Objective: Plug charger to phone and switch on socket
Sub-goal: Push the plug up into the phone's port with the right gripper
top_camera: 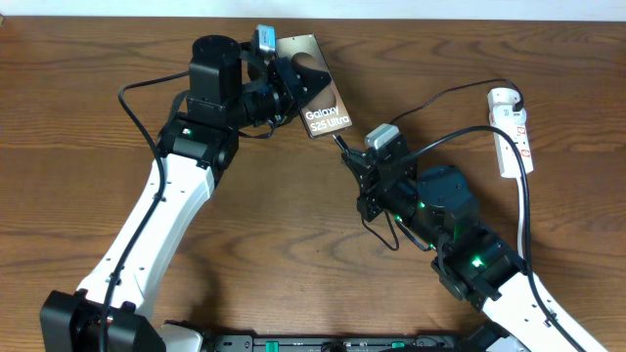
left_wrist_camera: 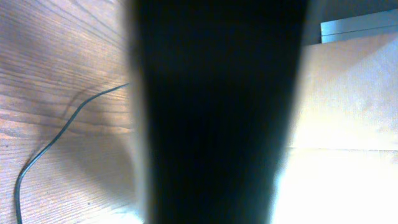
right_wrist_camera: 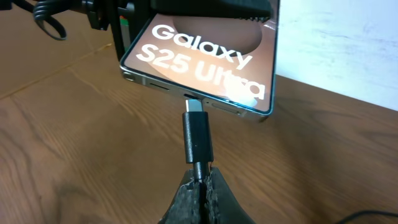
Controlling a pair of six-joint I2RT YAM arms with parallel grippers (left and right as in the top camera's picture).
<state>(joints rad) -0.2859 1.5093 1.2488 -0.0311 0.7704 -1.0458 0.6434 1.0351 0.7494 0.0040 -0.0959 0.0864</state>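
The phone (top_camera: pixel 319 90) is a grey-brown slab with white "Galaxy S25 Ultra" text, held tilted above the table at the back centre. My left gripper (top_camera: pixel 291 86) is shut on its upper part. The left wrist view is filled by a blurred dark shape (left_wrist_camera: pixel 217 112). My right gripper (right_wrist_camera: pixel 200 182) is shut on the charger (right_wrist_camera: pixel 196 138) just behind its black connector. The connector's metal tip sits at the port in the phone's (right_wrist_camera: pixel 205 62) bottom edge. The white socket (top_camera: pixel 513 131) lies at the right edge, with the black cable running to it.
A thin black cable (left_wrist_camera: pixel 56 140) curls over the wooden table in the left wrist view. The back edge of the table runs just behind the phone. My right arm (top_camera: pixel 440 220) reaches in diagonally from the lower right.
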